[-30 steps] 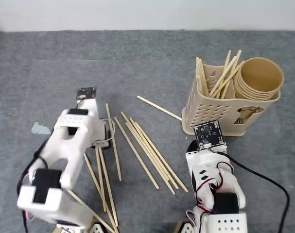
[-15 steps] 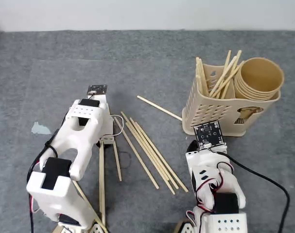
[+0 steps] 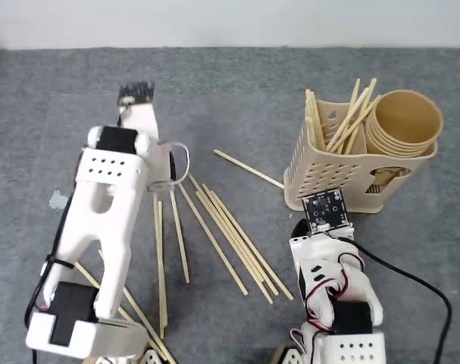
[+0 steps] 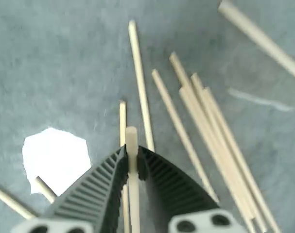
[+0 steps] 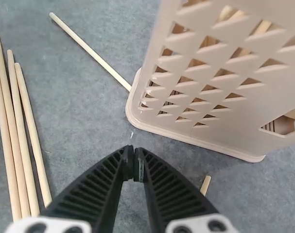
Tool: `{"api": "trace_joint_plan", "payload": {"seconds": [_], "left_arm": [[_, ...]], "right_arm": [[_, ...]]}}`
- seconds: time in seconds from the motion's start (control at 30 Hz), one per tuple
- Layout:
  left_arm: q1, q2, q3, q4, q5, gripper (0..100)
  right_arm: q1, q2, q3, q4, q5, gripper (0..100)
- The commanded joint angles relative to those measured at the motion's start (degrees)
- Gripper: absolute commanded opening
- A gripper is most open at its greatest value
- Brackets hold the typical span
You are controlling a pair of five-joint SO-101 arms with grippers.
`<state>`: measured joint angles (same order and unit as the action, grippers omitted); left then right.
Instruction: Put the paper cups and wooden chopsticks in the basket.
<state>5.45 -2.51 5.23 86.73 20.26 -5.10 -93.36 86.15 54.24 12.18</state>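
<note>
- Done: paper cups (image 3: 405, 121) and some chopsticks (image 3: 342, 125) stand in the basket (image 3: 320, 174).
- Outstanding: loose chopsticks (image 3: 231, 235) lie across the desk (image 3: 252, 91).
- My left hand (image 4: 131, 155) pinches one chopstick (image 4: 131, 138), well apart from the basket.
- My right hand (image 5: 133, 164) is pressed together, empty, beside the basket.

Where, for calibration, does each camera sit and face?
High view: overhead, looking down at table; left arm, right arm show.
Left wrist view: on that wrist, past left gripper, shut on a chopstick, at loose chopsticks.
Right wrist view: on that wrist, past shut right gripper at basket.
Shared: basket, in high and right wrist views.
</note>
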Motion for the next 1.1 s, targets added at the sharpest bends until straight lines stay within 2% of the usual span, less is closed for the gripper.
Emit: {"api": "trace_joint_plan", "payload": {"seconds": [0.0,0.23,0.43,0.67,0.97,1.07], "left_arm": [[0.26,-3.52,-11.12,2.11,0.79,1],[2.11,-2.99,-32.66,2.02,5.63,1],[5.98,-2.99,-43.30,-7.74,10.46,1],[11.43,-2.99,-44.44,-23.38,13.36,1],[18.37,-2.11,-43.38,-40.53,13.01,1],[20.57,-0.35,-41.10,-44.04,10.37,1]], "right_arm": [[0.75,-0.75,-1.14,0.48,-0.35,0.8],[1.10,-0.84,-4.48,6.46,-0.44,0.8],[0.31,-0.84,-4.40,7.34,0.00,0.8],[-3.21,-0.84,-3.96,8.57,0.09,0.8],[-3.30,-0.84,-3.16,8.04,1.14,0.8],[-3.30,-0.84,-3.16,8.04,1.14,0.8]]}}
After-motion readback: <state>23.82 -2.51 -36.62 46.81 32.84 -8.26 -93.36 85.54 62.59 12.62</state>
